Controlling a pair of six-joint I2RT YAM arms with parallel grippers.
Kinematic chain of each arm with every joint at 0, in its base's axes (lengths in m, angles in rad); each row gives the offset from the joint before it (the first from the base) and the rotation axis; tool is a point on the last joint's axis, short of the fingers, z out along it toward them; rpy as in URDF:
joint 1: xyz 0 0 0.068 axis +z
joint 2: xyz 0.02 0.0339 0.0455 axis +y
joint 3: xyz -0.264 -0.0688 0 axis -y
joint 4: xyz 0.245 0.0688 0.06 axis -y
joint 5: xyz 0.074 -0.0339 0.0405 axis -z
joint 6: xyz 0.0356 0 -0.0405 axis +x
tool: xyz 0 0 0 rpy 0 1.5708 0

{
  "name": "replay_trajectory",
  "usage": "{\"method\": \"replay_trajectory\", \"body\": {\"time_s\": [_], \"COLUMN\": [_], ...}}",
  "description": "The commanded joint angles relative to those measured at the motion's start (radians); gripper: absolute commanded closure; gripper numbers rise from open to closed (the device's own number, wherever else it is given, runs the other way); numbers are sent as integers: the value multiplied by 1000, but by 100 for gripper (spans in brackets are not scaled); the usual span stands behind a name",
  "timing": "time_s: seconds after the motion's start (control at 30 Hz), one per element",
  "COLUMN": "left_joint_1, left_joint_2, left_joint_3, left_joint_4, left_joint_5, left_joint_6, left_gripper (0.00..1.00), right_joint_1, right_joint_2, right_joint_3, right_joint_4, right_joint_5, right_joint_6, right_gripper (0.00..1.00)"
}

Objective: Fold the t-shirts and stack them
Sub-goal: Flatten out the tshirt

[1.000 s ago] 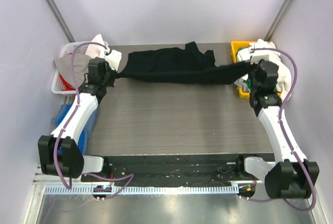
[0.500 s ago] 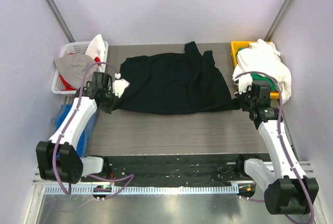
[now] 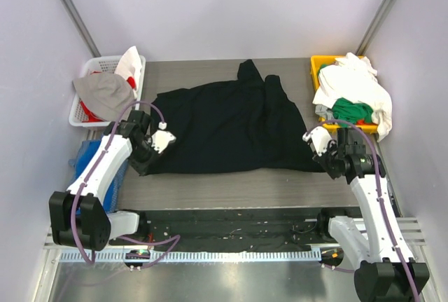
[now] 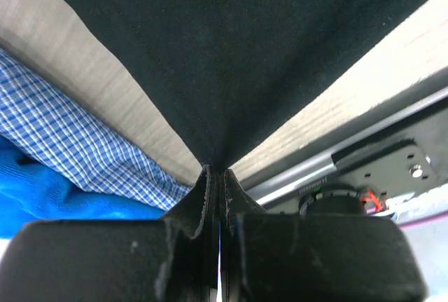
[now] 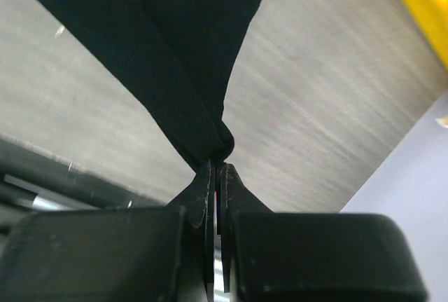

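Right now the black t-shirt [image 3: 231, 130] lies spread on the table [image 3: 231, 179], its near hem running left to right between the arms. At the near-left corner the left gripper [image 4: 213, 176] pinches the cloth tight, and the right gripper [image 5: 215, 170] pinches the near-right corner. From both, the shirt stretches away toward the far side.

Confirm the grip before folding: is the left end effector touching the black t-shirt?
Touching. The left wrist view shows the left end effector shut on a corner of the black t-shirt.
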Motion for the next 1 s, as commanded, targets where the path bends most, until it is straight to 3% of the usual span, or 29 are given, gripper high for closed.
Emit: {"method": "replay_trajectory", "body": {"time_s": [0.0,0.13,0.2,0.23,0.33,0.37,0.43,0.63,0.77,0.97], "left_joint_1": [-3,-5,-3,-3,-5,-3,-3,-3,-3,-3], "left_joint_2": [-26,-15,-10,-12,-15,-14,-14,-15,40,310], "left_joint_3": [-13,-18,-18,-19,-15,-13,-3,69,139,330], "left_joint_4": [-73,-81,-78,-72,-57,-52,-43,78,265,500], "left_joint_5": [-41,-41,-69,-69,-58,-57,-54,6,20,-1], "left_joint_6": [32,35,35,35,38,35,36,3,-89,-210], "left_gripper": [100,98,82,73,61,52,38,26,24,22], "right_joint_1": [-5,-5,-5,-5,-5,-5,-5,-5,-6,-3], "right_joint_2": [-19,13,36,47,98,110,119,101,156,433], "right_joint_3": [11,8,3,2,11,16,34,98,137,235], "right_joint_4": [-135,-182,-183,-183,-183,-179,-169,-24,265,686], "right_joint_5": [-20,-13,-11,-12,-32,-42,-63,-83,-40,1], "right_joint_6": [-94,-138,-140,-140,-134,-132,-128,-45,77,254], "right_gripper": [99,99,98,87,67,59,53,38,32,32]}}
